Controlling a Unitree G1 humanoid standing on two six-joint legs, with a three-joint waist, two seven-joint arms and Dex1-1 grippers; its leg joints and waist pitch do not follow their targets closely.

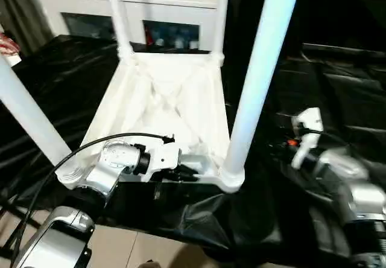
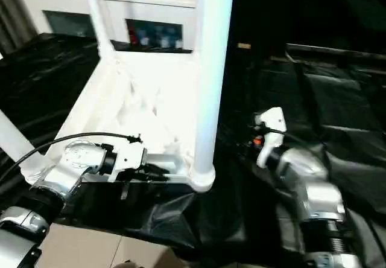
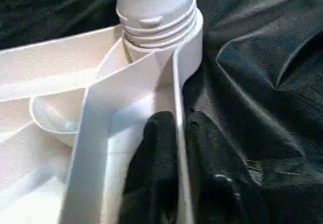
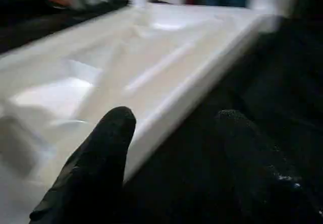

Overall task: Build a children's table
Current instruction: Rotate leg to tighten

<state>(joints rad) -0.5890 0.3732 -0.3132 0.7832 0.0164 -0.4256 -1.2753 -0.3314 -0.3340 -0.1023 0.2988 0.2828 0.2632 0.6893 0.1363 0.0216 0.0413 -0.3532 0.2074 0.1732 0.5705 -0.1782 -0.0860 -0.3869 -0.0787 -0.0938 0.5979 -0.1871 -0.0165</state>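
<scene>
Head views: upturned table top (image 1: pixel 163 99) lying on black sheet (image 1: pixel 338 93), legs (image 1: pixel 259 75) standing in corner sockets (image 1: pixel 232 177). Left wrist: left gripper (image 3: pixel 176 153) pinching the rim wall (image 3: pixel 177 98). Right wrist: right gripper (image 4: pixel 176 148) hanging open, gripping nothing, beside the top's edge.

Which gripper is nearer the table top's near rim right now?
Left. The left gripper has its jaws astride the rim of the table top, beside the near right leg. The right gripper stands open off to the table's right side, over the black sheet.
</scene>
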